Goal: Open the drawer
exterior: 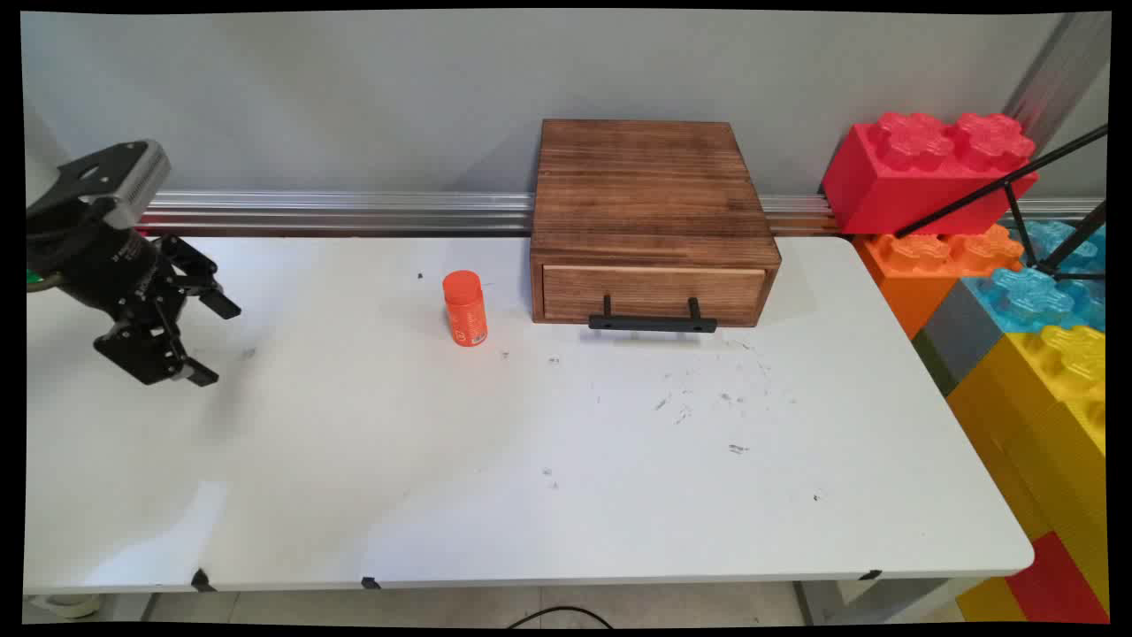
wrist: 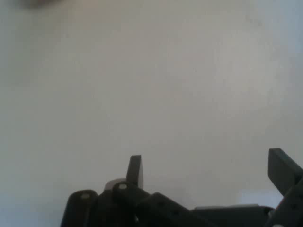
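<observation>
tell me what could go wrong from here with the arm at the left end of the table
The gripper hangs open and empty at the table's left end, tilted toward the surface; a careless descent might scrape it. The orange bottle stands upright and slim, well to the gripper's right, so a sideways sweep could topple it. It also stands close to the wooden drawer box, leaving little room on that side for an open finger.

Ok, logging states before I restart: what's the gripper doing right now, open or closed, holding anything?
Black two-finger gripper: open, holding nothing, above the white table, apart from the orange plastic bottle.
</observation>
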Tool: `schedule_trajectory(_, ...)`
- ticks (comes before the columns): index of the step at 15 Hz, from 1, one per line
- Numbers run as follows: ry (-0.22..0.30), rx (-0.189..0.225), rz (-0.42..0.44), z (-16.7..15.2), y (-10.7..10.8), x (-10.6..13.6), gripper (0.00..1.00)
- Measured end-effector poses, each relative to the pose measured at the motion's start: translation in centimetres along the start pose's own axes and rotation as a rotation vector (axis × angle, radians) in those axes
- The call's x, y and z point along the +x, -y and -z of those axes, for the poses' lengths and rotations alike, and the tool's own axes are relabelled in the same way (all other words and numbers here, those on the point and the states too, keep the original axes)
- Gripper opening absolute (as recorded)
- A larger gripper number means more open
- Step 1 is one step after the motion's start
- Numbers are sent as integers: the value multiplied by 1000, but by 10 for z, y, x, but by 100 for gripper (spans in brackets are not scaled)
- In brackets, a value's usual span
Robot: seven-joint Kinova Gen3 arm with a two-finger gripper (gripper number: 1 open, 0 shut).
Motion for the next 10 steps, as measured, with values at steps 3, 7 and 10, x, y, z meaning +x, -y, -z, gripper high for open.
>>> schedule_trajectory(3,-92,-12,-5,4,-1,10,100)
schedule_trajectory(7,-240,-15,4,12,-2,31,100)
schedule_trajectory(10,-314,-12,12,16,-1,42,100)
